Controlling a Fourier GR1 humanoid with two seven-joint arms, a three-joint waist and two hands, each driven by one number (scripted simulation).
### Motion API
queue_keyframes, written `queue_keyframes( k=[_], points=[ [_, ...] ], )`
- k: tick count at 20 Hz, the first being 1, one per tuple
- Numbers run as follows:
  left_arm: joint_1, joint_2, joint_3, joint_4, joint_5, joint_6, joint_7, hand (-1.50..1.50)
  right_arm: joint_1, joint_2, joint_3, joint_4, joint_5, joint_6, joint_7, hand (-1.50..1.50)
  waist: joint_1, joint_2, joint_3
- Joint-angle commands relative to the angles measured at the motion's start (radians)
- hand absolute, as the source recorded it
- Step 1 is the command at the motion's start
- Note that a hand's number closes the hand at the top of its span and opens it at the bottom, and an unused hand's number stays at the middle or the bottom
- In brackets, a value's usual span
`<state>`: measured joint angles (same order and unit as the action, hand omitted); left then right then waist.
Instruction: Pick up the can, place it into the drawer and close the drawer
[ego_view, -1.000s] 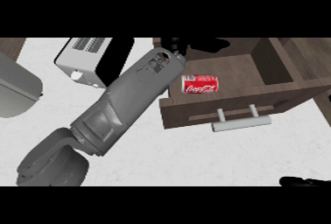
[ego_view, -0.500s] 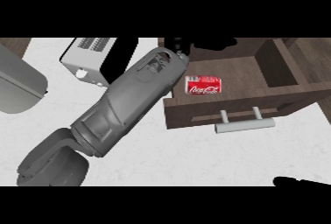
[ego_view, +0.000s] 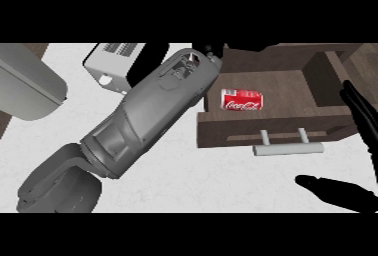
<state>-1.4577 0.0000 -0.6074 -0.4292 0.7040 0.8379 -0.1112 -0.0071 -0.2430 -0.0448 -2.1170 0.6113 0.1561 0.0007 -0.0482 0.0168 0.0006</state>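
The left forearm slants toward upper center (hand mostly hidden); the right hand is spread at the right edge.

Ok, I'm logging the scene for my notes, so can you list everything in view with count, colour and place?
can: one, red with white lettering, lying on its side inside the open drawer
drawer: one, dark brown wood, open, upper right
drawer handle: one, pale grey bar, on the drawer's front
toaster: one, white, upper left of centre
rounded appliance: one, grey, left edge, cut off
counter: one, white, under everything
left hand: black, mostly hidden beyond its grey forearm, by the drawer's back left corner
right hand: black, fingers straight, right edge
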Motion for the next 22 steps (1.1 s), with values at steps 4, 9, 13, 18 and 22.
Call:
queue_keyframes(
  k=[4, 9, 13, 18, 22],
  points=[
    [-0.011, 0.0, 0.021, 0.003, -0.007, -0.016, 0.018, -1.5, -0.068, -0.015, 0.142, 0.178, 0.305, -0.079, -0.006, -1.5, 0.045, -0.008, -0.001],
    [0.041, 0.034, 0.011, -0.073, -0.042, -0.02, 0.053, -1.5, -0.107, 0.021, 0.163, 0.378, 0.436, -0.198, -0.022, -1.5, 0.066, -0.017, 0.0],
    [0.056, 0.085, -0.007, -0.156, -0.077, 0.013, 0.141, -1.5, -0.12, 0.083, 0.127, 0.515, 0.424, -0.336, -0.068, -1.5, 0.075, -0.023, 0.0],
    [0.112, 0.215, 0.001, -0.271, -0.098, -0.055, 0.201, -1.5, -0.261, 0.085, 0.092, 0.705, 0.462, -0.361, -0.059, -1.5, 0.079, -0.02, 0.0],
    [0.139, 0.226, -0.013, -0.338, -0.131, -0.005, 0.251, -1.5, -0.295, 0.097, 0.057, 0.878, 0.475, -0.493, -0.13, -1.5, 0.08, -0.018, 0.001]
  ],
)
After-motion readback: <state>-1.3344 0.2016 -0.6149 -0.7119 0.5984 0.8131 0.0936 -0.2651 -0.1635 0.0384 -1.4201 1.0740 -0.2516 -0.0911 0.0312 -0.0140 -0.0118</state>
